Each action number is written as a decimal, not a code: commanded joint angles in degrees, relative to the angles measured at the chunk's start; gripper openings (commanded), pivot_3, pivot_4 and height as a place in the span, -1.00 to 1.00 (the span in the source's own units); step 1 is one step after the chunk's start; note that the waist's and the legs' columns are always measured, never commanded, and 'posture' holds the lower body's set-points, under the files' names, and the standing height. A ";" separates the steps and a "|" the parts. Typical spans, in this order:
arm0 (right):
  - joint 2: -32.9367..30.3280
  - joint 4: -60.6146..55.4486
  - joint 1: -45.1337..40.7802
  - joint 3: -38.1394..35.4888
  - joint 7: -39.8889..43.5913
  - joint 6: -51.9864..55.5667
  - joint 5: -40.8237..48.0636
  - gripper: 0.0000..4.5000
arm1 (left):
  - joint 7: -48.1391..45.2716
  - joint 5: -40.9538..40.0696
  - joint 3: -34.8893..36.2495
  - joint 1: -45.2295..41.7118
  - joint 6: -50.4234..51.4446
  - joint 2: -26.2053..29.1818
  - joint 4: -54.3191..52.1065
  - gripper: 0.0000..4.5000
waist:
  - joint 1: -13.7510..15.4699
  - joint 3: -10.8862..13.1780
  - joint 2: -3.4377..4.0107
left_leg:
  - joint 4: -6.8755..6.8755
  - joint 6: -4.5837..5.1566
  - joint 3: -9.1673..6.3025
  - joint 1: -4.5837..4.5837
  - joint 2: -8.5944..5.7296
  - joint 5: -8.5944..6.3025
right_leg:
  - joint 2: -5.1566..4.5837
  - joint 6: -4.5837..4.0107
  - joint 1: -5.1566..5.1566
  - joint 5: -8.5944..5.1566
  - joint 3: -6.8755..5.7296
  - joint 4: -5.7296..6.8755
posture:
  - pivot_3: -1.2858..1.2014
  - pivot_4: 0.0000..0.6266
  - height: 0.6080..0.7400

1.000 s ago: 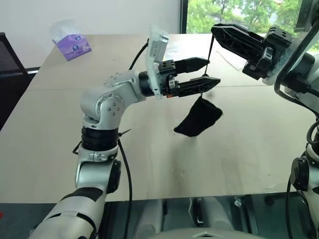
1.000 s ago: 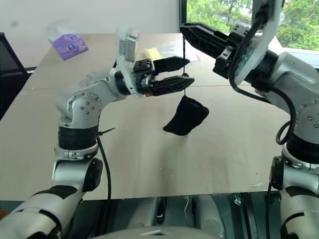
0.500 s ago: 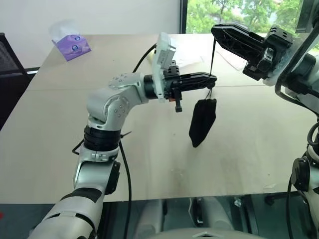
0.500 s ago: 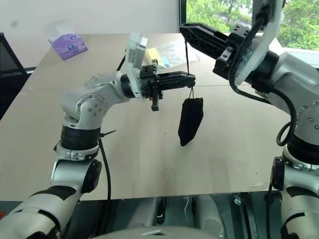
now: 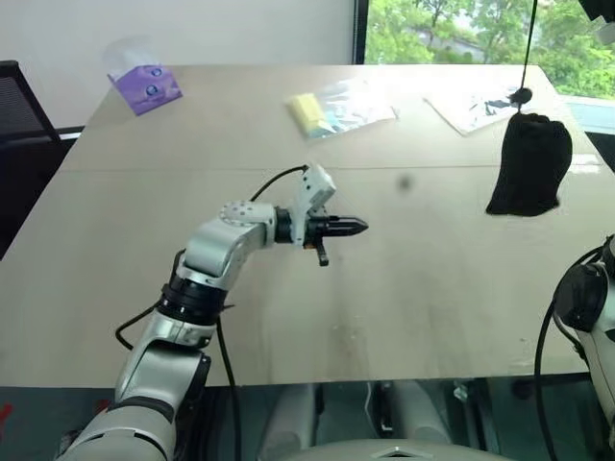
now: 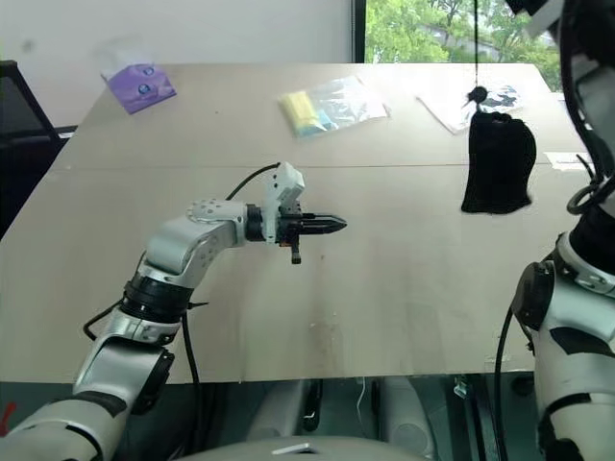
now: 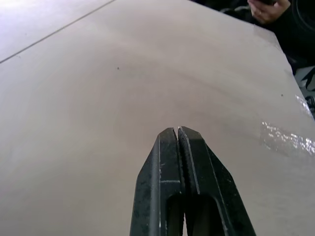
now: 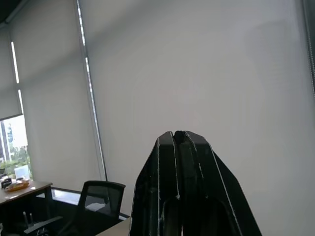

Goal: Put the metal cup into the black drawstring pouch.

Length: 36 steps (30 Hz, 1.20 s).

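**A:** Starting at the left, our left hand (image 5: 359,228) is pressed fully shut with nothing in it. It lies nearly level just above the surface (image 5: 432,298), with bare board under its tips. What worries us there?

**B:** It cannot help from there. If the bag needs steadying, that hand has to open and rise first, and a hurried lift could clip the bag and set it swinging.

**A:** Beyond the left hand, further back on the surface, lies the clear bag (image 5: 341,104) with yellow contents. Is that a hazard?

**B:** Hardly, it sits well apart. The risk is further right. The black drawstring pouch (image 5: 528,163) hangs in the air, well to the right of the left hand and higher, off the surface altogether. It dangles from its thin cord (image 5: 528,48), which runs straight up out of the head views.

**A:** And our right hand (image 8: 178,135)?

**B:** Its fingers are closed tight and point up at a pale wall. We judge that it pinches the cord, since nothing else carries the pouch.

**A:** Where is the metal cup?

**B:** The pouch looks filled out, so we guess the cup is inside, but we cannot tell.

**A:** So what could go wrong?

**B:** The cord could slip through a narrow pinch, or the mouth could gape if it is not drawn tight. A swing could tip the load out and drop it onto the surface near its right edge.
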 commanded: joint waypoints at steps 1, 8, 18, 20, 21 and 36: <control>-1.31 -2.80 0.44 0.23 1.37 0.51 2.07 -1.00 | 2.54 -5.67 6.51 -4.70 0.70 -3.23 -2.74 -0.87 | 0.05 0.00 0.00 | 0.01 0.00 -0.01 -0.01 0.01 0.00 | -0.03 0.00 0.00 0.00 0.00 0.01 | 0.03 -0.52 1.00; -0.83 -4.72 1.85 2.42 1.52 0.99 3.52 -1.00 | 8.96 -8.78 11.13 -14.51 2.22 -8.54 -2.77 0.13 | -0.05 0.00 0.00 | 0.04 0.00 0.04 -0.01 -0.01 0.00 | 0.05 0.01 0.01 0.01 -0.04 0.02 | 0.03 -0.52 1.00; 4.62 -7.97 2.15 6.65 -2.76 0.00 6.05 -1.00 | 9.44 -13.38 11.98 -18.85 5.56 -8.99 -5.69 0.13 | -0.10 0.00 0.00 | 0.03 -0.21 0.03 0.00 0.00 0.12 | 0.07 0.01 0.00 0.01 -0.04 0.03 | 0.03 -0.52 1.00; 5.24 -8.46 2.23 7.00 -3.52 -0.22 6.51 -1.00 | 8.88 -14.43 11.68 -18.30 6.53 -9.01 -6.51 0.13 | -0.10 0.00 0.00 | 0.04 -0.23 0.02 -0.01 0.00 0.13 | 0.08 0.01 0.00 0.01 -0.04 0.03 | 0.03 -0.52 1.00; 5.48 -8.79 2.25 7.10 -4.01 -0.30 6.89 -1.00 | 8.51 -14.66 11.21 -18.00 7.20 -8.86 -6.63 -0.11 | -0.09 0.00 0.00 | 0.04 -0.23 0.01 -0.01 0.00 0.14 | 0.08 0.01 0.00 0.01 -0.04 0.03 | 0.03 -0.52 1.00; 4.18 -7.70 -0.01 5.37 -6.69 -2.57 7.36 -1.00 | 4.19 -4.96 0.96 -11.17 2.32 -6.96 -0.82 -0.98 | -0.27 -0.01 0.01 | 0.02 -0.23 0.05 0.05 0.00 0.14 | 0.12 0.01 0.01 0.01 -0.03 0.05 | 0.03 -0.52 1.00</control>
